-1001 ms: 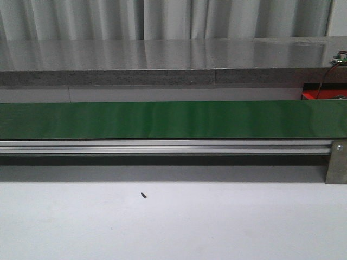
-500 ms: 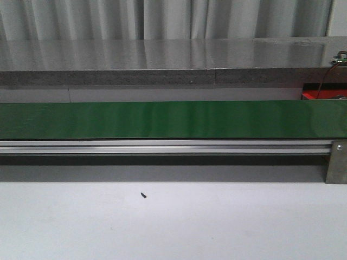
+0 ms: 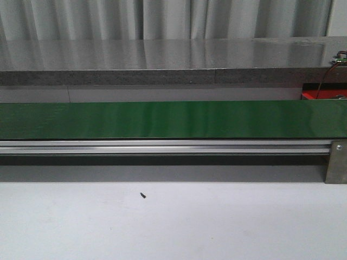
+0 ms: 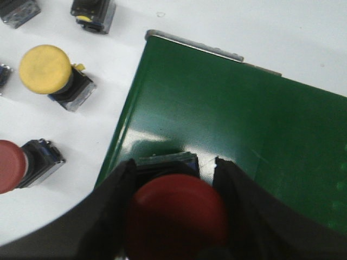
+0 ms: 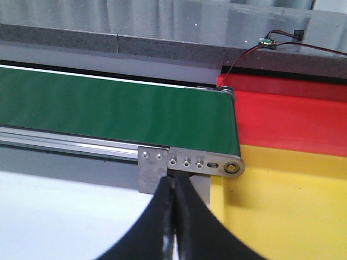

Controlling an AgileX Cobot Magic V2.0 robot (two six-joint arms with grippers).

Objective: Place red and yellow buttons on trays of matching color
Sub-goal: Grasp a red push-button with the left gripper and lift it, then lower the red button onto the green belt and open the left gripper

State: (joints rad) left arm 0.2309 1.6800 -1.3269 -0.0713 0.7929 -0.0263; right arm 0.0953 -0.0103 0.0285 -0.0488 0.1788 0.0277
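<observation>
In the left wrist view my left gripper [image 4: 174, 162] is shut on a red button [image 4: 176, 214] with a dark square base, just above the near end of the green conveyor belt [image 4: 244, 119]. On the white table beside the belt lie a yellow button [image 4: 46, 69] and another red button [image 4: 8, 165]. The right wrist view shows my right gripper [image 5: 174, 181] shut and empty, near the belt's far end. There a red tray [image 5: 293, 114] and a yellow tray [image 5: 293, 206] sit side by side. Neither gripper shows in the front view.
The belt [image 3: 173, 119] runs across the front view with nothing on it, on an aluminium rail [image 3: 162, 146]. A tiny dark speck [image 3: 143, 195] lies on the white table. Two more button units [image 4: 93, 11] lie beside the yellow one. A wired circuit board [image 5: 265, 39] sits behind the trays.
</observation>
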